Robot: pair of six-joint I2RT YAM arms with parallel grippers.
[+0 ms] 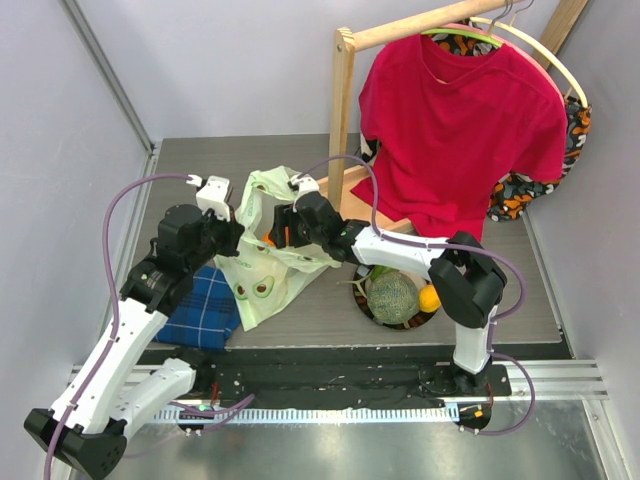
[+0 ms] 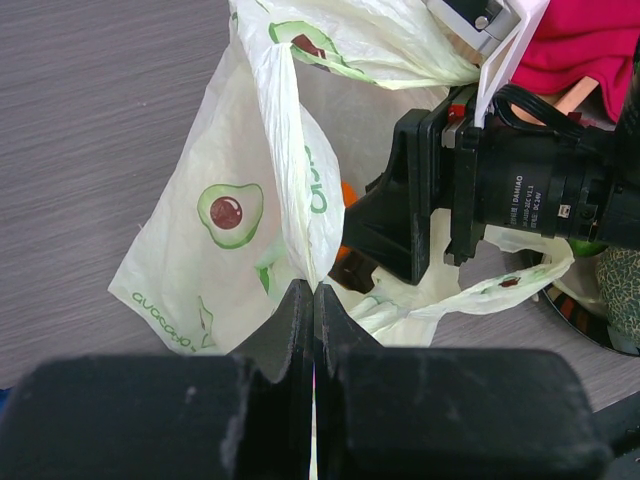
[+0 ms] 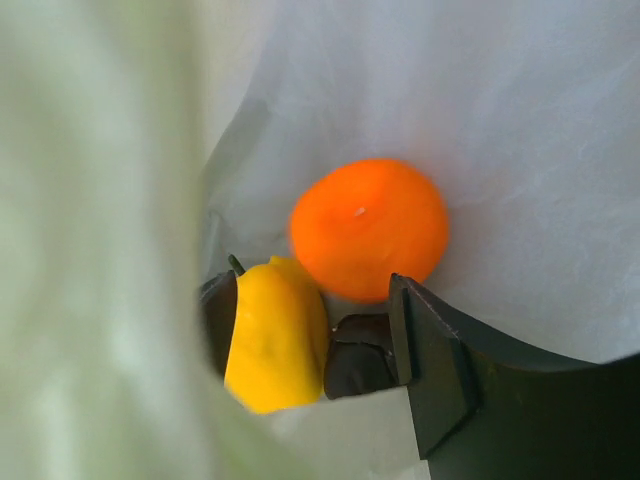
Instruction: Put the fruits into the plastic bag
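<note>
The pale yellow-green plastic bag (image 1: 262, 280) with avocado prints stands open at table centre-left. My left gripper (image 2: 314, 290) is shut on a fold of its rim (image 2: 300, 150) and holds it up. My right gripper (image 1: 275, 235) reaches inside the bag. In the right wrist view its jaws (image 3: 310, 300) stand apart around a yellow pepper-like piece (image 3: 275, 335) and a dark purple piece (image 3: 360, 368); the pepper touches only the left finger (image 3: 218, 320). An orange (image 3: 370, 228) lies just beyond on the bag floor. The netted melon (image 1: 392, 296) and another orange (image 1: 429, 298) sit on a dark plate (image 1: 360, 300).
A blue plaid cloth (image 1: 205, 305) lies under the left arm. A wooden rack (image 1: 343, 120) with a red shirt (image 1: 460, 140) stands at the back right. The right arm's wrist (image 2: 500, 185) is close above the bag mouth.
</note>
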